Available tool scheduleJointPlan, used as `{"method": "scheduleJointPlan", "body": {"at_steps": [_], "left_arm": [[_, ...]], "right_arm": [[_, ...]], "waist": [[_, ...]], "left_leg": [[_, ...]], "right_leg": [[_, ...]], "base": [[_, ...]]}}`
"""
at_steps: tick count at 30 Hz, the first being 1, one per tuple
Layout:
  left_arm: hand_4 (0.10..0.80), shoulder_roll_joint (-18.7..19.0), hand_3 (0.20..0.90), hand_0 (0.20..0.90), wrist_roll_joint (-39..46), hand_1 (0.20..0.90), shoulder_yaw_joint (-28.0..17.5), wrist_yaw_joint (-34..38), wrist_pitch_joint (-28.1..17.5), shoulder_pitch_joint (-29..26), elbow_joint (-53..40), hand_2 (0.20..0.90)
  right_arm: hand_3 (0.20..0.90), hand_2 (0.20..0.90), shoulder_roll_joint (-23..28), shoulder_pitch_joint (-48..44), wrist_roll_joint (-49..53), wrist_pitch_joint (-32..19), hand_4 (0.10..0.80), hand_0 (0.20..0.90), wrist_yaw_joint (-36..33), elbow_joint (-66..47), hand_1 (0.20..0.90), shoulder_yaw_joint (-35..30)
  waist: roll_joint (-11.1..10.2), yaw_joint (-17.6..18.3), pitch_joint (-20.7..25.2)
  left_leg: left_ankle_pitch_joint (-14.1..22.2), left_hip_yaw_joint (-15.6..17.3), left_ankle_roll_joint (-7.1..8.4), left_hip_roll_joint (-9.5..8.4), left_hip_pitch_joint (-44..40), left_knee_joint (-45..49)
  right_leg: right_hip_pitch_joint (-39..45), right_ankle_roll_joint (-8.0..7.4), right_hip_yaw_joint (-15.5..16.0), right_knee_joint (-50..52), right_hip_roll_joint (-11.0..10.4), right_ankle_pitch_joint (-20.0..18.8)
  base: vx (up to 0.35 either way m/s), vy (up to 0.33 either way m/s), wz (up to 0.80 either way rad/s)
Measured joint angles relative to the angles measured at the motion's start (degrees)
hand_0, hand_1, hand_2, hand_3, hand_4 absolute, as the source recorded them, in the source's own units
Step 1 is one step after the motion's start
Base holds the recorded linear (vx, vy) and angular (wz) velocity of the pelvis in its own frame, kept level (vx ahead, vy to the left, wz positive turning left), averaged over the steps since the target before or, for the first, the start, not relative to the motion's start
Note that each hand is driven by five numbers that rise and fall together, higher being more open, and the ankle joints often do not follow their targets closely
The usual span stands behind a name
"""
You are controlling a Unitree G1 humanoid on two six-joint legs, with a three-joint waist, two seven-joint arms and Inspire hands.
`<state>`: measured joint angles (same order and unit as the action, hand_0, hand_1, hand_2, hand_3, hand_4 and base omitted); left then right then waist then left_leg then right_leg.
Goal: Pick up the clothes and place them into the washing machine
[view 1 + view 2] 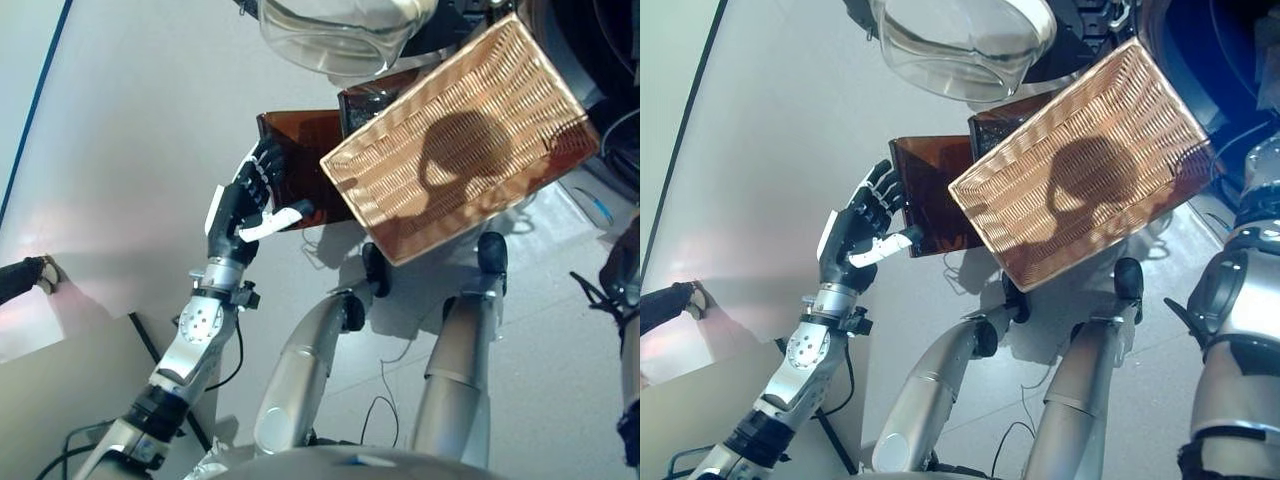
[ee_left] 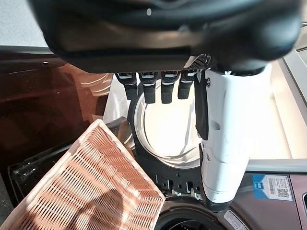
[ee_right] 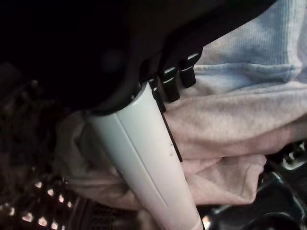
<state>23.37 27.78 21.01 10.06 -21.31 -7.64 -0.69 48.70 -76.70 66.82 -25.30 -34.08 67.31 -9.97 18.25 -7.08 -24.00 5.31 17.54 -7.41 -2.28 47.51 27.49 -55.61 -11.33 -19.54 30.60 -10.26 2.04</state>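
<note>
The shallow wicker basket (image 1: 460, 140) lies tilted on the dark brown box (image 1: 300, 150) and looks empty. My left hand (image 1: 250, 195) is open beside the box's left edge, fingers straight, holding nothing; the left wrist view shows its white-covered thumb (image 2: 225, 143) and the basket (image 2: 91, 187). My right arm (image 1: 1240, 300) reaches in at the right edge. In the right wrist view my right hand (image 3: 139, 124) has its thumb and fingers straight over a light blue cloth (image 3: 259, 43) and a beige-pink cloth (image 3: 230, 124), which lie in a dark space.
The washing machine's round glass door (image 1: 330, 35) hangs open above the basket and also shows in the left wrist view (image 2: 168, 129). A dark thing (image 1: 25, 278) lies at the left edge of the pale floor (image 1: 130, 150). A pale panel (image 1: 60, 400) stands at lower left.
</note>
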Motion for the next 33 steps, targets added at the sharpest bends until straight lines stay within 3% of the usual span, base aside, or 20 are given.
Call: {"method": "scheduleJointPlan", "body": {"at_steps": [4, 8, 13, 16, 19, 33], "left_arm": [[0.800, 0.1, 0.900, 0.900, 0.0, 0.900, 0.0, 0.2, -0.1, 0.0, 0.0, 0.900], [0.800, 0.1, 0.900, 0.900, -0.1, 0.900, -0.1, 0.3, -0.1, 0.2, 0.0, 0.900], [0.800, 0.1, 0.900, 0.900, -2.3, 0.900, -0.4, 1.6, -0.2, 0.0, 0.0, 0.900], [0.800, 0.0, 0.900, 0.900, -2.8, 0.900, -0.5, 2.8, -0.3, 0.1, 0.2, 0.900], [0.800, 0.0, 0.900, 0.900, -4.1, 0.900, -0.5, 3.7, -0.4, 0.1, 0.4, 0.900], [0.800, -0.6, 0.900, 0.900, -4.6, 0.900, -1.4, 4.9, -0.4, 1.0, 0.6, 0.900]], "right_arm": [[0.900, 0.900, 0.0, 0.1, -5.8, 2.5, 0.800, 0.900, -2.6, 0.9, 0.900, 3.9], [0.900, 0.900, -0.7, 2.2, -19.1, 8.3, 0.800, 0.900, -5.4, -0.4, 0.900, 11.1], [0.900, 0.900, -6.2, 10.5, -38.6, 13.5, 0.800, 0.900, -10.4, -9.3, 0.900, 14.6], [0.900, 0.900, -10.7, 13.8, -46.4, 14.2, 0.800, 0.900, -12.8, -14.1, 0.900, 14.2], [0.900, 0.900, -13.7, 16.4, -51.5, 14.5, 0.800, 0.900, -13.9, -16.3, 0.900, 14.0], [0.900, 0.900, -21.0, 23.7, -58.1, 15.7, 0.800, 0.900, -13.0, -19.2, 0.900, 17.0]], "waist": [[0.0, 0.5, 0.0], [-0.1, 1.6, -0.1], [-0.2, 2.7, -0.1], [-1.9, 3.2, 0.5], [-3.0, 3.3, 1.0], [-2.8, 0.4, 1.2]], "left_leg": [[0.3, 0.1, -0.09, 0.34, 0.1, 0.6], [0.8, 0.1, 0.11, 0.87, 0.2, 1.6], [1.7, -0.2, 0.71, 2.52, 0.3, 3.3], [2.0, -0.2, 0.91, 2.54, 0.1, 3.8], [2.1, -0.1, 1.14, 2.60, 0.0, 4.0], [2.0, 0.1, 0.87, 2.50, 0.1, 4.3]], "right_leg": [[0.2, -0.08, 0.0, 0.0, 0.2, 0.0], [0.3, -0.22, 0.1, 0.1, 0.7, -0.1], [1.1, -0.35, 0.4, 0.0, 2.0, -0.2], [1.2, -0.18, 0.6, 0.1, 2.2, -0.1], [1.3, 0.07, 0.5, -0.1, 2.2, 0.0], [1.2, 0.11, 0.3, 0.5, 2.1, 0.0]], "base": [[-0.002, 0.007, -0.02], [-0.004, 0.009, -0.07], [0.001, 0.012, -0.09], [-0.003, 0.022, -0.06], [-0.009, 0.021, -0.01], [-0.001, 0.002, 0.00]]}}
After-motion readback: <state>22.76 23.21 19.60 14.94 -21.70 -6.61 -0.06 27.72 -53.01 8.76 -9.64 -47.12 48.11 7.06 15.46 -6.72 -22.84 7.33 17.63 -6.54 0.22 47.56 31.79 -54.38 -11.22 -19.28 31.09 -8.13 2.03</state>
